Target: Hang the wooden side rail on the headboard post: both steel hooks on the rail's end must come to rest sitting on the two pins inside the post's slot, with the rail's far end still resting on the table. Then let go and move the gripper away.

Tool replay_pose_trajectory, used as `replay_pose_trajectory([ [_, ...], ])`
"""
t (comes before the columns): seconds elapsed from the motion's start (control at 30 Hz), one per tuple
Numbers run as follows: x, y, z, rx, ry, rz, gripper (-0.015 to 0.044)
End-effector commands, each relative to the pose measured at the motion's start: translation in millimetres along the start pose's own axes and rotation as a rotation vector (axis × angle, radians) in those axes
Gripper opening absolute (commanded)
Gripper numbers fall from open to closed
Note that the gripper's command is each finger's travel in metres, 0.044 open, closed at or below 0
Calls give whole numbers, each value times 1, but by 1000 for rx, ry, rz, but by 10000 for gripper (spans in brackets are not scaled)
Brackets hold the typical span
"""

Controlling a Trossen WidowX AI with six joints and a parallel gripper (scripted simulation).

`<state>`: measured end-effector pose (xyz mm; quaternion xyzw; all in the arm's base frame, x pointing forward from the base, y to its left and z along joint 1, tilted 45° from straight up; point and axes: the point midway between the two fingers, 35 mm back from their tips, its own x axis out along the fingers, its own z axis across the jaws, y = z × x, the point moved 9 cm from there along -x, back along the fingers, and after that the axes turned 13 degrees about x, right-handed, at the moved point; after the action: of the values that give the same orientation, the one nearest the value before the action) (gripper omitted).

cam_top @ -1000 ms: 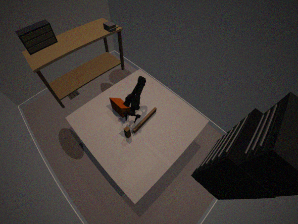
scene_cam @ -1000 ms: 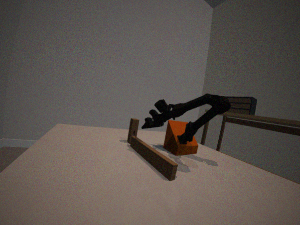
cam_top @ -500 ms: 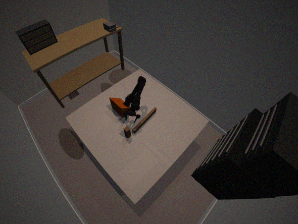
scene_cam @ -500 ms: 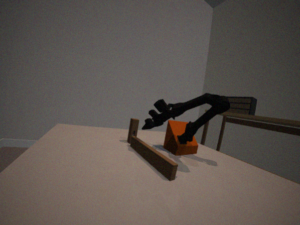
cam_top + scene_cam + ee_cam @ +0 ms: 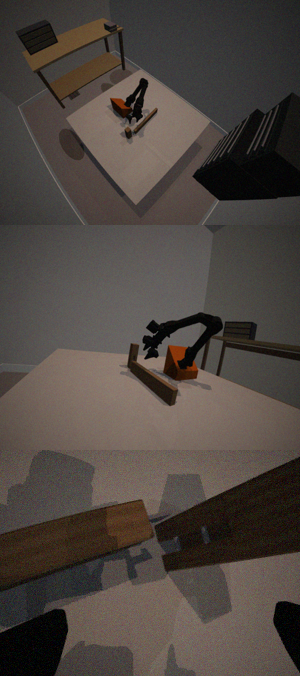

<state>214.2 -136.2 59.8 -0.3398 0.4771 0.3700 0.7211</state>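
The wooden side rail (image 5: 146, 120) (image 5: 152, 382) (image 5: 60, 545) stands on its narrow edge on the table, its hook end close to the headboard post. The post (image 5: 128, 133) (image 5: 133, 353) (image 5: 250, 510) stands upright. A small gap shows between rail end and post in the top view and the wrist view. The slot faces the rail, with pale metal pin parts inside. Hook detail is dark and hard to make out; the hooks do not appear seated on the pins. My gripper (image 5: 133, 122) (image 5: 145, 354) (image 5: 173, 618) is open and empty, above the table beside the rail's hook end.
An orange wedge-shaped block (image 5: 120, 107) (image 5: 172, 362) stands on the table (image 5: 162, 154) (image 5: 75, 409) beside the arm's base, on the arm's side of the rail. A wooden workbench (image 5: 75, 41) and a dark cabinet (image 5: 249, 159) stand off the table.
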Motion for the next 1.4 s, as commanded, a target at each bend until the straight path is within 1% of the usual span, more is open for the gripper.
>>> replay_pose_trajectory([
  [0.0,0,-32,7,-673,-195,128,440],
  [0.1,-1,-42,10,-911,-288,140,440],
  [0.37,-3,-61,16,-1285,-478,113,440],
  [0.7,-5,-78,22,-1730,-681,-26,440],
  [1.27,-6,-79,23,-1757,-691,-38,440],
  [1.37,9,-72,29,-1757,-691,-39,440],
])
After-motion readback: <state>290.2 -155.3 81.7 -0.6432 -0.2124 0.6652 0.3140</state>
